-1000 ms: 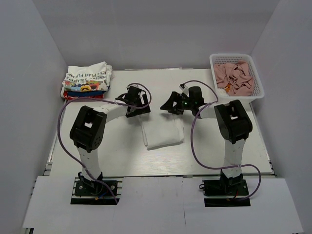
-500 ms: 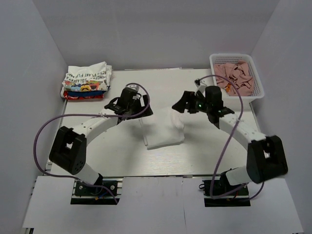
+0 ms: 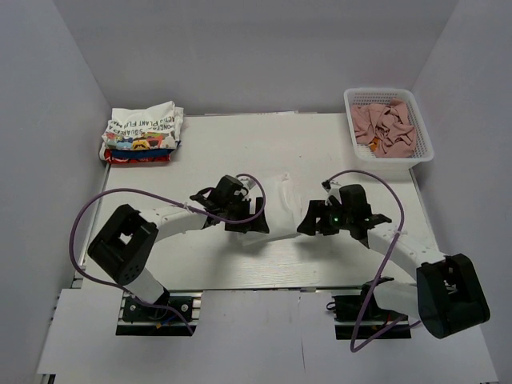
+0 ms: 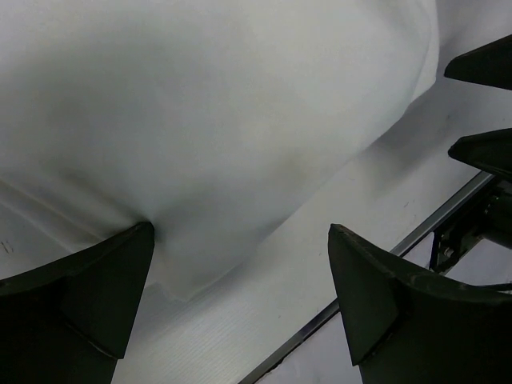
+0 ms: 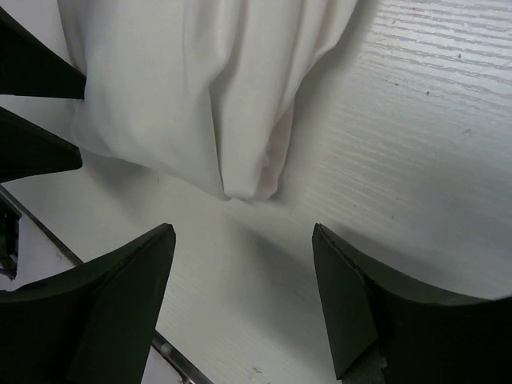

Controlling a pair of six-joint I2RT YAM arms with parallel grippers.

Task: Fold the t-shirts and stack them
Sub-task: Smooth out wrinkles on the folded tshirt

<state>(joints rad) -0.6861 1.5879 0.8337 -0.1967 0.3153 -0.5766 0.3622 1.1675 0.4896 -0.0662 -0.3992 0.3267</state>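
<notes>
1. A plain white t-shirt (image 3: 280, 200) lies bunched near the middle of the tabletop (image 3: 240, 144), running from about 12 o'clock to 6 o'clock in the top view.
2. The left gripper (image 3: 248, 222) sits at the shirt's 8 o'clock edge; in its wrist view the jaws are spread wide with white cloth lying between them, and one finger (image 4: 96, 288) touches a crease of the fabric.
3. The right gripper (image 3: 309, 224) is at the shirt's 4 o'clock side; its jaws are also spread wide with only bare tabletop between them (a rounded fold of the shirt lies just ahead of the fingertips, not touching them).
4. A stack of folded t-shirts (image 3: 142, 134) rests at the tabletop's 10 o'clock corner; the top one is white with black lettering (image 3: 148, 120), a colourful print shows beneath it, and a red one (image 3: 132, 158) is at the bottom.
5. A white mesh basket (image 3: 392, 155) stands at the 2 o'clock corner, well apart from the shirts; pinkish-brown cloths (image 3: 386, 124) are heaped in it.
</notes>
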